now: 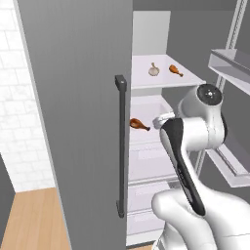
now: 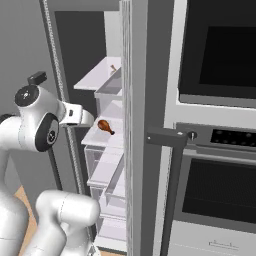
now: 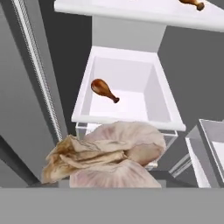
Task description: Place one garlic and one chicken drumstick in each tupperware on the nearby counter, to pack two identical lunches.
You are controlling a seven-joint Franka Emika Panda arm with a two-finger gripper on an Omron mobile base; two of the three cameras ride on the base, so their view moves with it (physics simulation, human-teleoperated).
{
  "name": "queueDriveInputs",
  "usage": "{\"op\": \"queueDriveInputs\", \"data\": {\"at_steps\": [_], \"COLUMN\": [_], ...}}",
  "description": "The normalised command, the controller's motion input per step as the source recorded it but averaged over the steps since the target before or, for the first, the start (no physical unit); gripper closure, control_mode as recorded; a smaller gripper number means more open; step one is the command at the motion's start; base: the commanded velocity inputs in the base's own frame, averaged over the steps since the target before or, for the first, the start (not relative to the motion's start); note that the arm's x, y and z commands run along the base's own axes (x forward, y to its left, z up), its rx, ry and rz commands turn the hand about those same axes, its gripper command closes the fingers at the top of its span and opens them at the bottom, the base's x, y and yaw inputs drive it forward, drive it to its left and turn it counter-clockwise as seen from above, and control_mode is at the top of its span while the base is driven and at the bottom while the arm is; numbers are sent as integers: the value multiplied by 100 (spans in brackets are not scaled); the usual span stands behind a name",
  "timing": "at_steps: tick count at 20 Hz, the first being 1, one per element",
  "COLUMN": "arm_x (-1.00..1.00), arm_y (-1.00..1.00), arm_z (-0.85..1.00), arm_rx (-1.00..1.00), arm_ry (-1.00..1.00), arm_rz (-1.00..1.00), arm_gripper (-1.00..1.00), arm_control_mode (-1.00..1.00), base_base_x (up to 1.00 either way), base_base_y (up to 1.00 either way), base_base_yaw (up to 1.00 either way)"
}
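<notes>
Inside the open fridge [image 1: 146, 146], end effector gripping a garlic [image 3: 114, 157] in hand view, second garlic [image 1: 154, 70] on upper shelf [image 1: 166, 78] in left base view

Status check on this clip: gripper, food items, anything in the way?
Gripper shut on a garlic bulb, in front of the open fridge. One drumstick on the middle shelf; second garlic and drumstick on the upper shelf. Nothing blocking.

Garlic [image 3: 114, 155] off-white, pinkish; drumstick [image 3: 103, 90] red-brown; shelf [image 1: 163, 73] seemingly white

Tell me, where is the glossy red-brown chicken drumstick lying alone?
The glossy red-brown chicken drumstick lies on the white middle fridge shelf, one level below the shelf holding the off-white garlic bulb.
</notes>
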Motion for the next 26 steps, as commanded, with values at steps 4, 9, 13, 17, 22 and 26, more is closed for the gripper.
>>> {"op": "queueDriveInputs", "data": {"at_steps": [4, 9, 13, 17, 22, 26], "arm_x": [-100, 0, 0, 0, 0, 0], "arm_y": [0, 0, 0, 0, 0, 0], "arm_z": [-41, 0, 0, 0, 0, 0], "arm_rx": [-1, 0, 0, 0, 0, 0], "arm_ry": [42, 0, 0, 0, 0, 0], "arm_rz": [4, 0, 0, 0, 0, 0], "arm_gripper": [100, 100, 100, 100, 100, 100], "arm_control_mode": [-100, 100, 100, 100, 100, 100], "base_base_x": [0, -100, -100, -100, -69, -11], "base_base_y": [0, 17, 30, 11, -24, -95], "base_base_yaw": [0, 11, 14, -17, -74, -65]}}
